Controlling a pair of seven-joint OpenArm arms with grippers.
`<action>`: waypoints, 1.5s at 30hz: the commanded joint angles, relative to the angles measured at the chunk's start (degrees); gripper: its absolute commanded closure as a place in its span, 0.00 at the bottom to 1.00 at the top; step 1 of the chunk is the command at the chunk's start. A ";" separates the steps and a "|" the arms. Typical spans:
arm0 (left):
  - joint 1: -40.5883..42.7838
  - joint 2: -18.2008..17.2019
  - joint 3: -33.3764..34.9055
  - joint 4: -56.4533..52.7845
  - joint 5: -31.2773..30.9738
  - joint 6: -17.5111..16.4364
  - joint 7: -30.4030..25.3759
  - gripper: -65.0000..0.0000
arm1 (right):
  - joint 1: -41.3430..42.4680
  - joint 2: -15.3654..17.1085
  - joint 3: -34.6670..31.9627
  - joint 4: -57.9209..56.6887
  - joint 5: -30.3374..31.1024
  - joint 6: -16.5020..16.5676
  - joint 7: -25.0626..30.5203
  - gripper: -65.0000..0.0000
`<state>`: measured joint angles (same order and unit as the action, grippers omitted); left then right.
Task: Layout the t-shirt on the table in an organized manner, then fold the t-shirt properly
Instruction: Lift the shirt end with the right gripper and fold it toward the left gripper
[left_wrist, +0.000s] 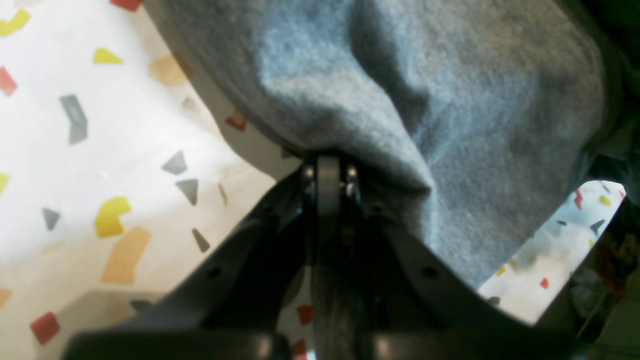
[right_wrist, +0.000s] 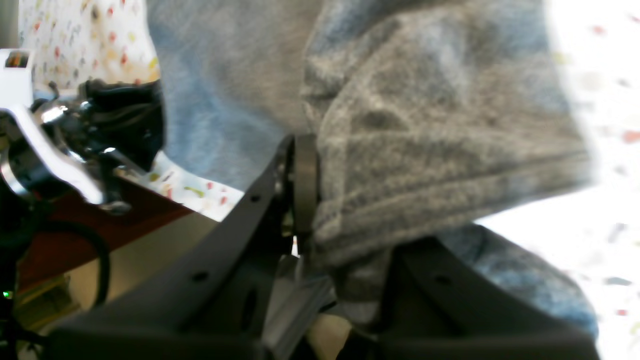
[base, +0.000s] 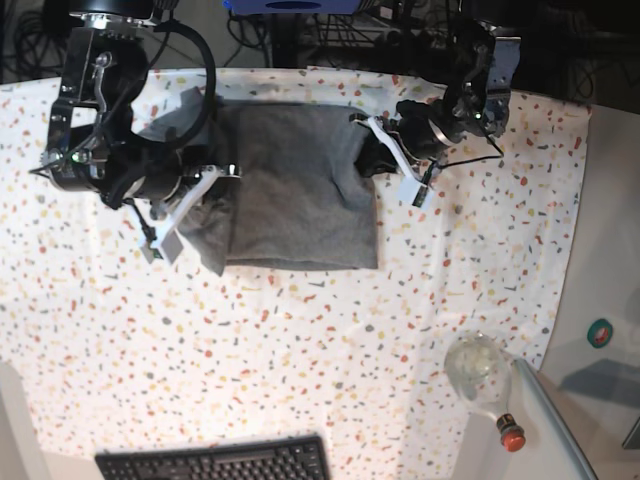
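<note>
Base view: each pincer, left (base: 368, 150) and right (base: 222, 172), pinches the t-shirt (base: 300, 190) closed; uneven pulling could bunch it on the surface (base: 300, 330).

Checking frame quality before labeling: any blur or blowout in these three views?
Left wrist: soft focus on the t-shirt, table bright but readable. Right wrist: motion-smeared, the table at its right blown to white. Base: sharp and evenly lit, with glare on the clear bottle.

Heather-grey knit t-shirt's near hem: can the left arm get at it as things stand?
Probably not yet: the left gripper has its jaws shut on the heather-grey knit t-shirt's side edge. The hem itself lies uncovered on the speckled table.
</note>
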<state>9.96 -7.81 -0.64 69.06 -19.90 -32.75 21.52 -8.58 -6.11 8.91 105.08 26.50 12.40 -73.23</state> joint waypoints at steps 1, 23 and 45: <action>0.37 -0.41 0.16 0.79 1.04 0.53 1.73 1.00 | 0.62 -0.35 -1.48 2.22 1.59 -0.58 0.84 1.00; 0.99 -1.37 -0.54 1.49 1.04 0.53 1.82 1.00 | -1.57 4.83 0.19 9.87 1.50 -11.92 3.21 1.00; 1.78 -1.55 -0.45 2.46 1.04 0.53 1.82 1.00 | 1.59 2.02 -19.68 -8.07 1.23 -21.94 17.80 1.00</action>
<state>11.25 -8.91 -0.93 70.89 -19.66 -32.73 22.24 -7.79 -3.55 -10.59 95.88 26.74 -9.96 -55.94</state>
